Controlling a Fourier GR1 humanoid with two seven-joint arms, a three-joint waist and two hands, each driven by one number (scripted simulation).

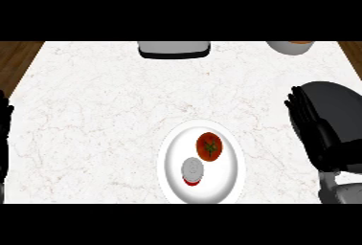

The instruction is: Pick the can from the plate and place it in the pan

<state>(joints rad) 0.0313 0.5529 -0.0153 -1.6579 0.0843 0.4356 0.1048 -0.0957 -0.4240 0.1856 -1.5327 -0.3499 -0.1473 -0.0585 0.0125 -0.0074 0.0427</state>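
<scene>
A white plate [225, 184] lies at the counter's near middle. On it stands a small can [191, 170] with a grey top and red side, and beside it, farther back, a red tomato [209, 146]. The dark pan [341, 103] sits at the right edge of the counter. My right hand [314, 136] is open with fingers straight, held over the pan's left rim and hiding part of it, well to the right of the plate and apart from the can. My left hand [4, 125] shows as a black sliver at the left edge, open and resting.
A grey and black appliance [174, 49] stands at the counter's far edge, middle. A pale bowl [288, 47] with something orange in it sits at the far right. Wooden floor shows past both far corners. Bare marble lies between the plate and the left hand.
</scene>
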